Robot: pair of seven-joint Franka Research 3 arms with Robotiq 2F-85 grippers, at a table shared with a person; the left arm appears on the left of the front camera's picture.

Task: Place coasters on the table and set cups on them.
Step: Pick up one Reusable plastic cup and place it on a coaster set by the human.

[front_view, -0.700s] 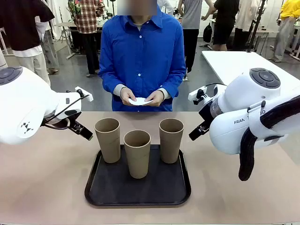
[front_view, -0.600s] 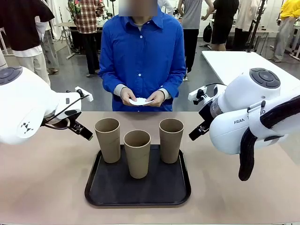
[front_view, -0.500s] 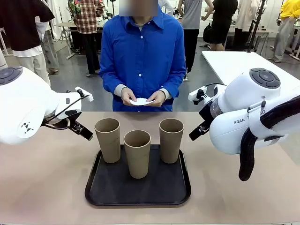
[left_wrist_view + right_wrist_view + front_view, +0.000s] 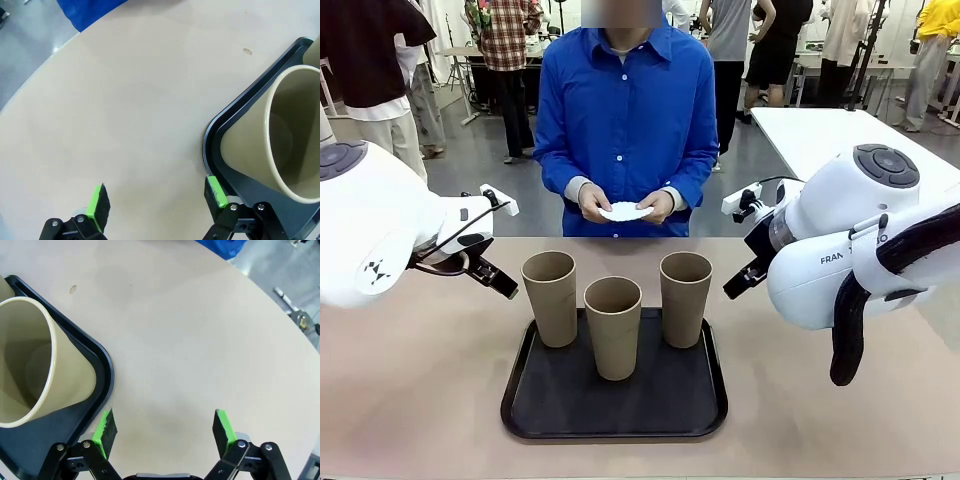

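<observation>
Three tan cups stand upright on a black tray [image 4: 520,415] at mid-table: left cup [image 4: 550,298], middle cup [image 4: 613,328], right cup [image 4: 685,300]. Across the table a person in a blue shirt holds white coasters [image 4: 625,211] in both hands, above the far edge. My left gripper [image 4: 488,272] hovers open left of the tray; in its wrist view the open gripper [image 4: 156,200] sits over bare table beside a cup [image 4: 280,150]. My right gripper [image 4: 742,278] hovers open right of the tray, and its wrist view shows it [image 4: 165,426] open beside a cup [image 4: 65,375].
The beige table [image 4: 420,380] has bare surface on both sides of the tray and between the tray and the person. A white table [image 4: 820,130] stands at the back right. Other people move about far behind.
The person's hands have lifted the coasters slightly and shifted them right. Both arms and the cups have stayed still.
</observation>
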